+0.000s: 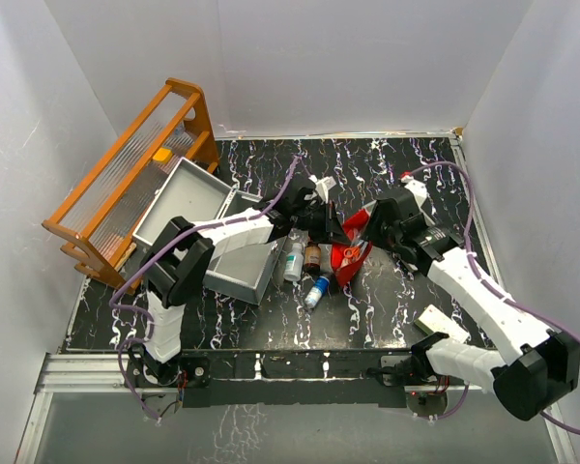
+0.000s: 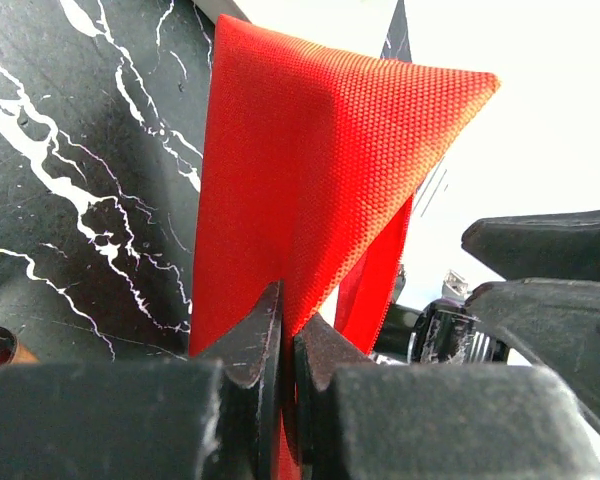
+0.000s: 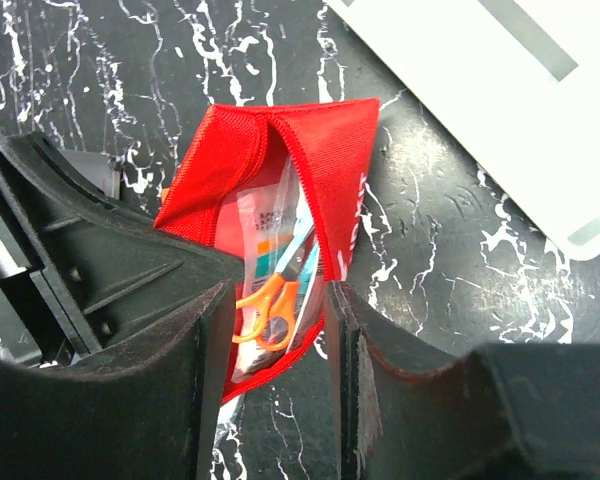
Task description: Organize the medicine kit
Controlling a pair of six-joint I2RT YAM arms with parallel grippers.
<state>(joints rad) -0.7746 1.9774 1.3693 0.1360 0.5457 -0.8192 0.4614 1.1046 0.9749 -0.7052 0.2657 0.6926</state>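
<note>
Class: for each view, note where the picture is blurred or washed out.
Left wrist: the red pouch weave is sharp, the background upper right washed out white. Right wrist: the gripper fingers are soft, the scissors sharp. Top: evenly lit, no glare.

Three bottles (image 1: 292,259), one pouch (image 1: 348,259), one kit (image 1: 187,201)

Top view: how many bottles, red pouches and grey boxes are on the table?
Bottles: 3 (white, brown, blue-capped)
Pouch: 1
Box: 1
Total: 5
</note>
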